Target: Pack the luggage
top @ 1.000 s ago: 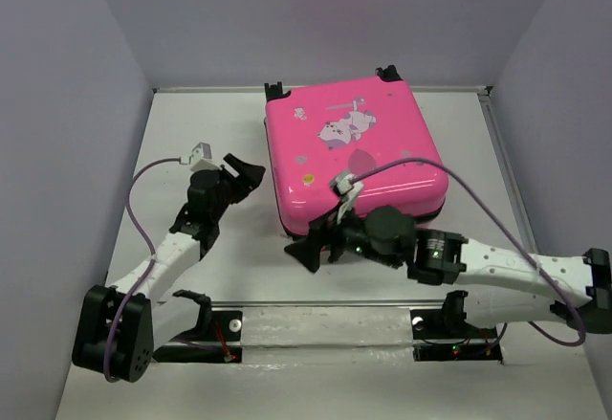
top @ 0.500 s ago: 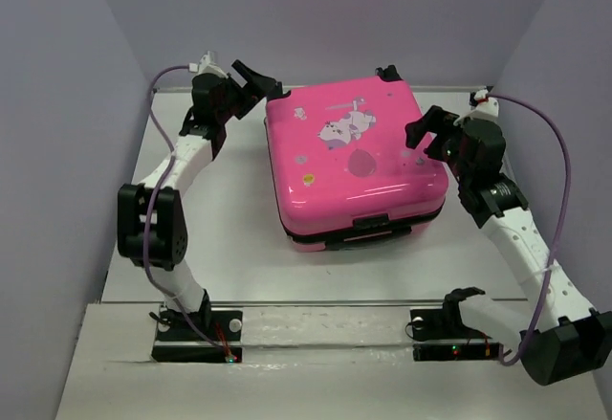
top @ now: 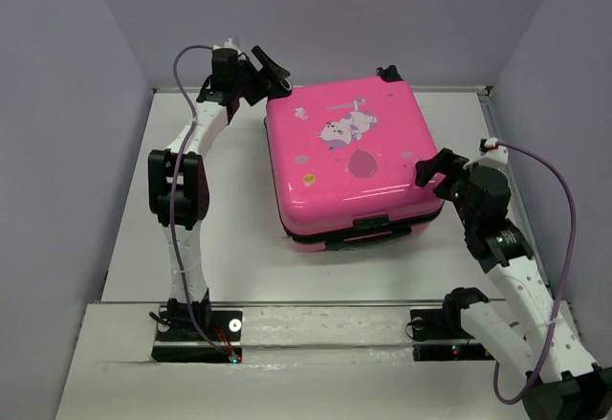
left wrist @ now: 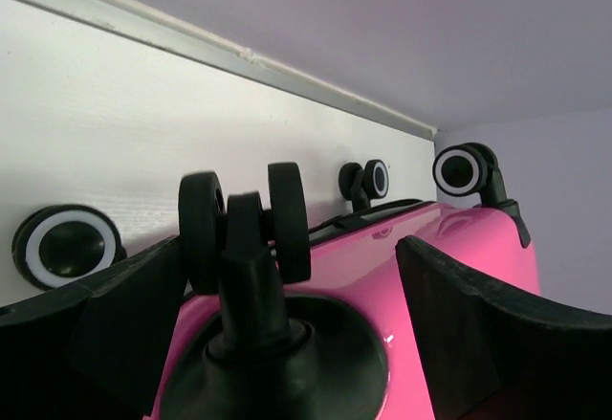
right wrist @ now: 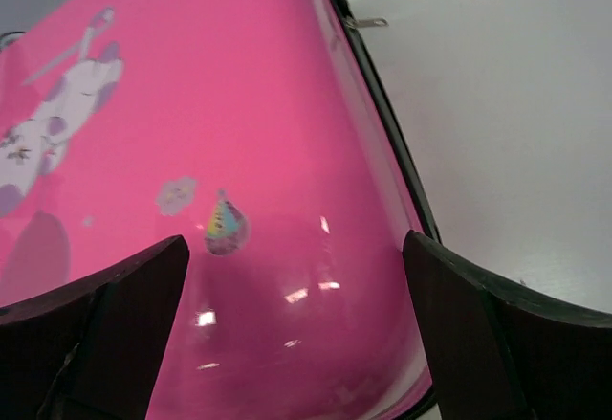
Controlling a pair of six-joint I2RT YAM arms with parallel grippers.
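Logged the luggage [top: 354, 157] lying flat and shut, print side up, on the table [top: 220, 238], wheel end turned away from the arm bases. Cannot tell whether the zipper trim [right wrist: 382, 123] is run fully round.

Found the left fingers [left wrist: 473, 334] spread wide at the luggage's wheel-end corner, straddling a twin wheel [left wrist: 244, 219], apparently without touching it, gripping nothing. Found the right fingers [right wrist: 105, 324] likewise wide apart and holding nothing, poised above the shell near the diagonally opposite corner of the luggage, just inside the trim.

Judged the step in hand as getting purchase on two opposite corners, to shift or steady the luggage. To do it well:
- Close on the wheel's stem, not its tyre, which is liable to roll and swivel.
- Keep off the glossy crown of the shell, probably slick. Go for the trim edge or the zipper pull [right wrist: 366, 23] instead.
- Move both ends together, to avoid pivoting the luggage about one corner.

Noted a white matte table all round the luggage, a metal strip [left wrist: 239, 52] just beyond the wheels, and plain pale-lilac walls [top: 57, 152] behind and on both sides of the luggage. Expect little working room past the wheel end.
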